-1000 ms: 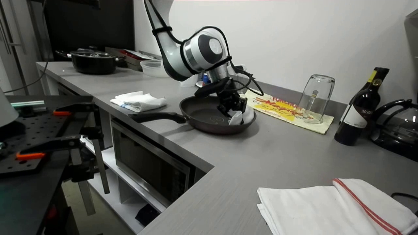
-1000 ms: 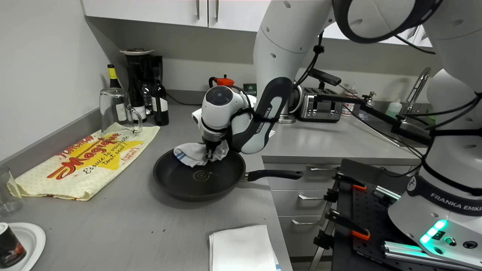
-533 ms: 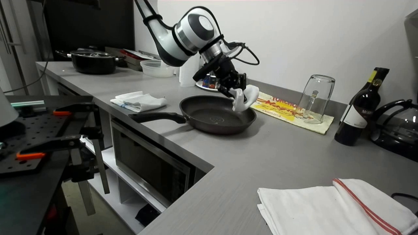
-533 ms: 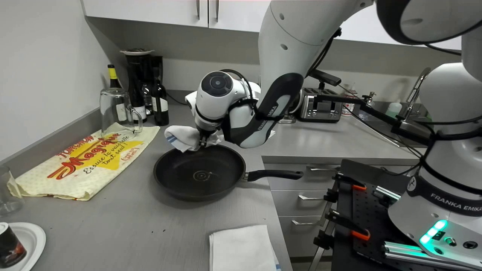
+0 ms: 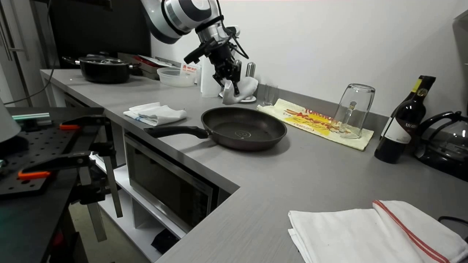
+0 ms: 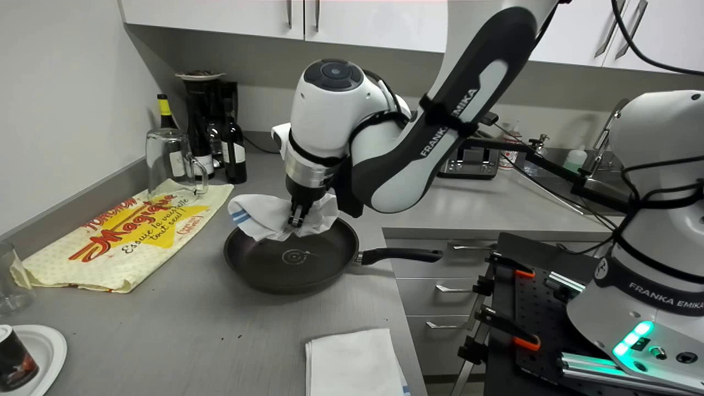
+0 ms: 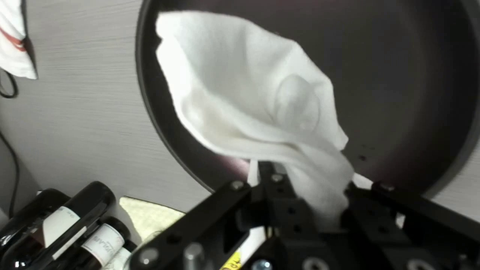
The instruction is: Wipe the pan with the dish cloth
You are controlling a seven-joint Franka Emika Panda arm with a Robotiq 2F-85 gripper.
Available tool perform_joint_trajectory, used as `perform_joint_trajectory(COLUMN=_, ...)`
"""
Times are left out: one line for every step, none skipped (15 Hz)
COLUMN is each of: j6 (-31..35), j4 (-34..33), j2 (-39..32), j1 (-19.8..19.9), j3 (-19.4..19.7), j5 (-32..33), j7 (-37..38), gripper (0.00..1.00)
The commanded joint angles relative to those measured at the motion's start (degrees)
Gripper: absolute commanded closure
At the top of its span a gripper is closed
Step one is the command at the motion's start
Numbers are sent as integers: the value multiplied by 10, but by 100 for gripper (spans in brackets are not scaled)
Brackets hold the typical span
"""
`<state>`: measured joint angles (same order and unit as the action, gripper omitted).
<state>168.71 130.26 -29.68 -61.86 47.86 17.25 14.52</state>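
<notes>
1. Grey countertop (image 5: 310, 182) runs from the pan (image 5: 252, 128) to a red-striped white towel (image 5: 358, 233), the two well apart.
2. Mind the countertop's edge (image 6: 402, 313): the pan's black handle (image 6: 404, 254) juts right past it.
3. Wall side, a yellow printed cloth (image 6: 124, 242) lies near the pan, a glass mug (image 6: 170, 159) standing on it.
4. Now the gripper (image 6: 296, 219), higher than the pan, jaws closed on the dish cloth (image 5: 245, 88).
5. That dish cloth: white, bunched, flaring either side of the fingers (image 7: 276, 187), blue stripes (image 6: 240, 216) showing, hanging clear of the pan.
6. Pan sits flat, dark and round, ring mark (image 5: 242, 134) inside, small specks (image 7: 362, 158) in the wrist view.
</notes>
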Motion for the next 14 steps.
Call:
perform_joint_trajectory(j6=-52, j4=42, j2=134, j1=9, j3=-72, j5=-10, j7=-1, gripper=96)
perform_joint_trajectory(j6=-63, j4=46, j2=156, j1=26, j3=-108, j5=-13, j7=5, gripper=96)
perform_joint_trajectory(j6=-73, j4=50, j2=173, j1=49, j3=-154, j5=-23, j7=8, gripper=96)
perform_joint_trajectory(j6=-80, j4=55, j2=187, j1=80, j3=-205, j5=-40, j7=6, gripper=96)
perform_joint_trajectory(j6=-82, j4=57, j2=186, j1=103, j3=-250, j5=-74, j7=-5, gripper=96)
perform_joint_trajectory(j6=-83, j4=56, j2=184, j1=132, j3=-296, j5=-95, j7=-9, gripper=96)
perform_joint_trajectory(j6=-82, j4=49, j2=170, j1=164, j3=-344, j5=-112, j7=-9, gripper=96)
perform_joint_trajectory(j6=-84, j4=41, j2=157, j1=198, j3=-392, j5=-131, j7=-14, gripper=96)
perform_joint_trajectory(j6=-86, j4=29, j2=139, j1=222, j3=-427, j5=-144, j7=-15, gripper=96)
perform_joint_trajectory(j6=-86, j4=20, j2=124, j1=244, j3=-458, j5=-148, j7=-14, gripper=96)
perform_joint_trajectory(j6=-85, j4=13, j2=110, j1=262, j3=-480, j5=-142, j7=-9, gripper=96)
perform_joint_trajectory(j6=-84, j4=3, j2=92, j1=277, j3=-498, j5=-135, j7=-7, gripper=96)
perform_joint_trajectory(j6=-85, j4=-6, j2=75, j1=290, j3=-512, j5=-129, j7=-5, gripper=96)
perform_joint_trajectory(j6=-85, j4=-15, j2=59, j1=301, j3=-525, j5=-127, j7=-6, gripper=96)
